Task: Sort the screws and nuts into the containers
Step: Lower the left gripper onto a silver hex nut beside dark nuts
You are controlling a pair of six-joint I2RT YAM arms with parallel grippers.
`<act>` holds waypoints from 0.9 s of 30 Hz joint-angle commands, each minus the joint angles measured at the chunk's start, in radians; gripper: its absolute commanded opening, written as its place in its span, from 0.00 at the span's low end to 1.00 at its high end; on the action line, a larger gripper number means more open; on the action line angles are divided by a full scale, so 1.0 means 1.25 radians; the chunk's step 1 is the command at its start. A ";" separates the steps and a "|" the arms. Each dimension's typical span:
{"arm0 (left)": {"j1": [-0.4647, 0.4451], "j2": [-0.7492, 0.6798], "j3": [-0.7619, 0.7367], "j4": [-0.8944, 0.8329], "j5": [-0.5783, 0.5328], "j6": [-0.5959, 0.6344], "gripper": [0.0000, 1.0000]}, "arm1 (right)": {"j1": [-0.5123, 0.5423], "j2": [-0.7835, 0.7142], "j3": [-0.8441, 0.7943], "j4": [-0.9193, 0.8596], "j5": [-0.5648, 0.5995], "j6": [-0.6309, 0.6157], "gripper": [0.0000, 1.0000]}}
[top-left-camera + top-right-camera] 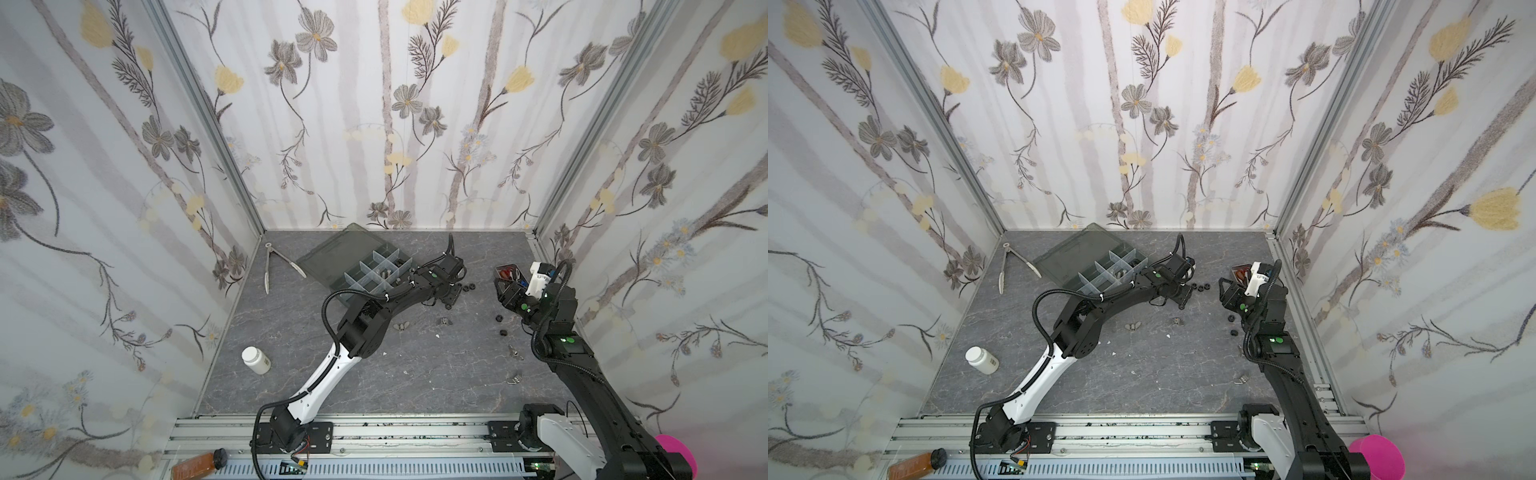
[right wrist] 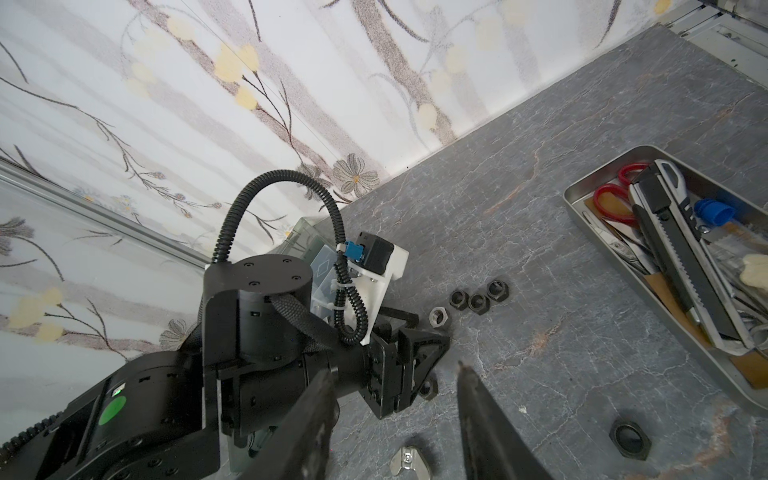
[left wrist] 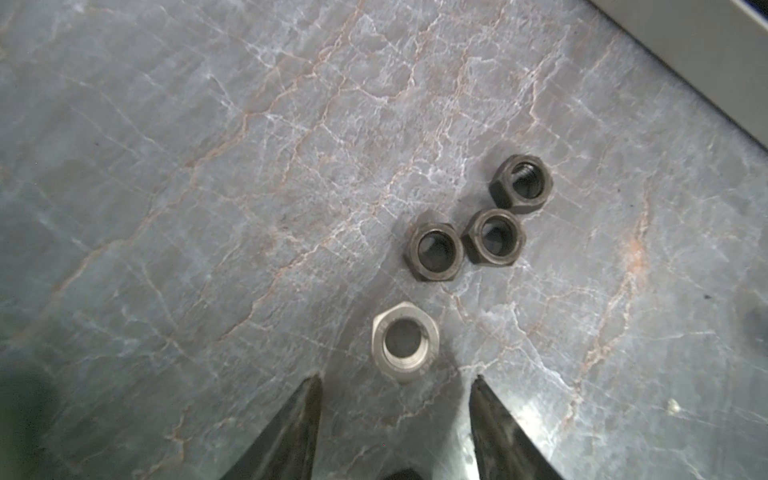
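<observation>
I'm hovering the left gripper (image 3: 397,380), jaws parted and empty, just short of a silver nut (image 3: 405,347) lying right of the box (image 1: 356,283). Three black nuts (image 3: 494,237) are sitting farther from the box. A few pieces are already lying inside it, and many are waiting loose. The right gripper (image 1: 503,290) is hanging parted and empty. A grey marbled table (image 1: 415,374) and floral walls (image 1: 374,124) are surrounding everything.

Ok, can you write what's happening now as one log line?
left gripper: open, just short of shiny silver hex nut | right gripper: open, empty | three black hex nuts: unsorted, clustered beside silver nut
</observation>
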 commanded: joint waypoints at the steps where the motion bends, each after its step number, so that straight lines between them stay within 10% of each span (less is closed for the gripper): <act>1: -0.001 0.011 0.014 -0.012 -0.010 0.001 0.57 | -0.001 0.001 -0.003 0.038 -0.001 -0.004 0.49; 27: -0.012 0.025 0.036 0.006 -0.035 0.003 0.34 | -0.007 -0.009 -0.007 0.034 -0.001 -0.005 0.50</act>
